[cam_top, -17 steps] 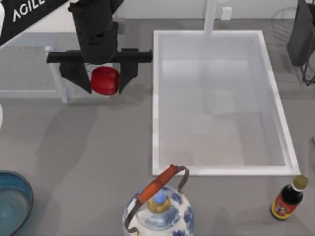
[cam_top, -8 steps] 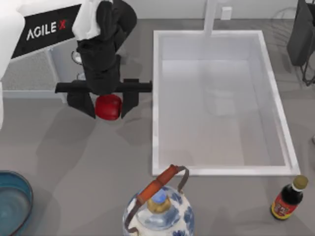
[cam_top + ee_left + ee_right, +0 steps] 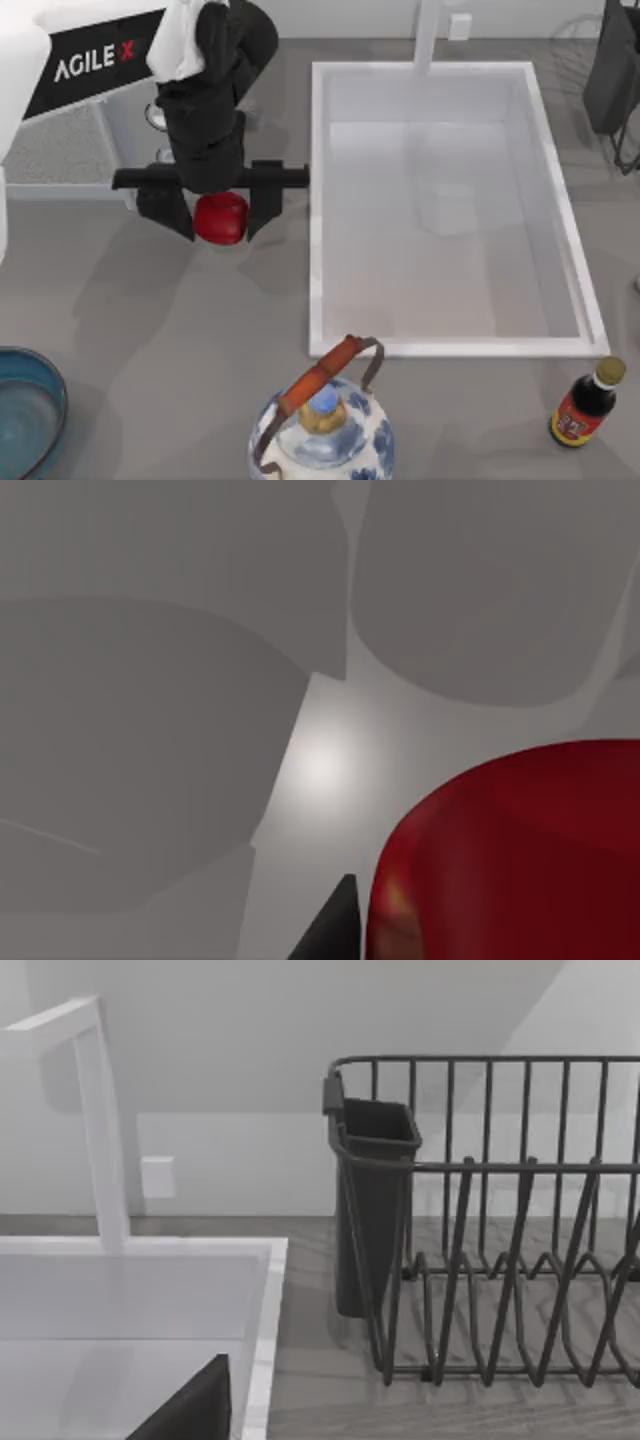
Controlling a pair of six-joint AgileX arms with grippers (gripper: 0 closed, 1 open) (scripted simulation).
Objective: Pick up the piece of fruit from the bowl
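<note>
The piece of fruit [image 3: 221,219], round, glossy and red, hangs above the grey counter just left of the sink. My left gripper [image 3: 215,226] is shut on it, with a black finger [image 3: 166,211] on each side. In the left wrist view the piece of fruit [image 3: 515,860] bulges close to the camera, beside a dark fingertip [image 3: 334,930]. The blue-teal bowl [image 3: 24,418] sits at the table's front left corner, far from the gripper, with nothing in it. A dark finger [image 3: 190,1410] of my right gripper shows in the right wrist view, over the sink's edge.
A white sink [image 3: 318,210] takes up the middle and right of the table. A blue-and-white teapot [image 3: 322,432] stands at the front centre and a sauce bottle [image 3: 583,405] at the front right. A black dish rack [image 3: 480,1220] stands at the back right.
Over the last second my left gripper carried the fruit toward the table's front. In the last half second it has barely moved.
</note>
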